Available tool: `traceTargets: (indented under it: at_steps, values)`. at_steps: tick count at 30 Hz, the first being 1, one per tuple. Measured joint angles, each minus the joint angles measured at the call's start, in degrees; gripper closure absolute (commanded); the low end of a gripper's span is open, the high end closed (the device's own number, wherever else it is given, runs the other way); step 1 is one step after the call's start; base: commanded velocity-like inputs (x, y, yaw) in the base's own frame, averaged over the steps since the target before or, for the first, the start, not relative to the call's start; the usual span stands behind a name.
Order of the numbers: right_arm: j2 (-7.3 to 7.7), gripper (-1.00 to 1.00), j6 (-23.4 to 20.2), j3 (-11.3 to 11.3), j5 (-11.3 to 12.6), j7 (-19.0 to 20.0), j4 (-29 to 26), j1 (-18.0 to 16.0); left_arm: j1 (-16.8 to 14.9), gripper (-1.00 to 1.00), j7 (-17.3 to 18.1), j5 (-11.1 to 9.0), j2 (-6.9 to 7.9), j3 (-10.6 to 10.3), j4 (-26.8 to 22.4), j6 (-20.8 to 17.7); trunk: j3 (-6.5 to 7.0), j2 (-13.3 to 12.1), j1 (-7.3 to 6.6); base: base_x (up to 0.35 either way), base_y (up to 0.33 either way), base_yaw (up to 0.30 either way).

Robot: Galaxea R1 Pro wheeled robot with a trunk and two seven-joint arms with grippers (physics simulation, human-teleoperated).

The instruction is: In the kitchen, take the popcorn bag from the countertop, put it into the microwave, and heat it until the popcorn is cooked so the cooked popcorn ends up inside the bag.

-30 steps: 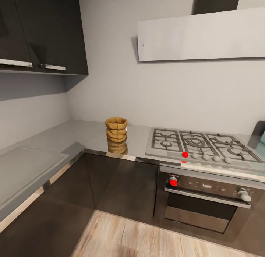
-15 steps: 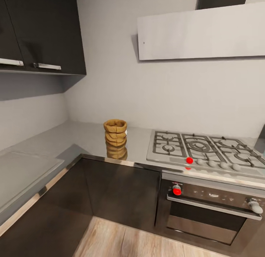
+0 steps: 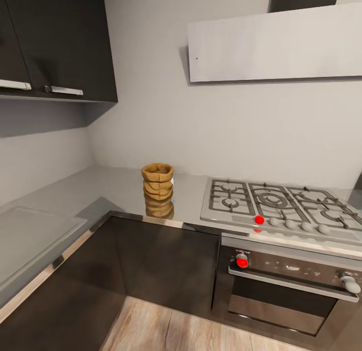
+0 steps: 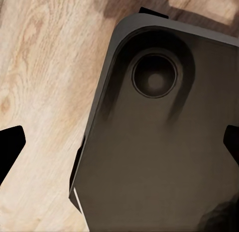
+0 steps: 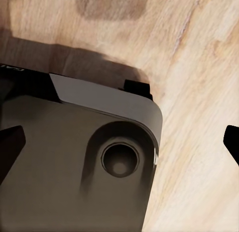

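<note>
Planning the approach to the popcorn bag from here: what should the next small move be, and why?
Probably roll the base a little closer to the countertop. The popcorn bag stands upright on it beside the gas hob, across a stretch of wooden floor. Both wrist views look down at the floor and the robot's base, the finger tips spread wide and holding nothing, so reaching looks premature.

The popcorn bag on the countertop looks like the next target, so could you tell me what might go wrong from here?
1. The popcorn bag stands set back from the countertop front edge near the corner, so the reach may be long and the base may bump the cabinet fronts.
2. The gas hob lies close beside the bag; a wide arm swing could hit its grates or red knob.
</note>
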State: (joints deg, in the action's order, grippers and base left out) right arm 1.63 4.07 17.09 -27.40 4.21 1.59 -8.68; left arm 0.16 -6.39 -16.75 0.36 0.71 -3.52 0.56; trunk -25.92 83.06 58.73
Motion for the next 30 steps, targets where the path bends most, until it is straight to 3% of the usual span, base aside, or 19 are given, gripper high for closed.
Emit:
traceTargets:
  at_steps: [30]
  values:
    - [0.00,-1.00,0.0,0.1,0.4,0.0,0.1,0.0,0.0,-1.00,0.0,0.3,0.00,-0.2,0.1,0.1,5.02,-11.2,-6.14,0.000,0.000,0.000]
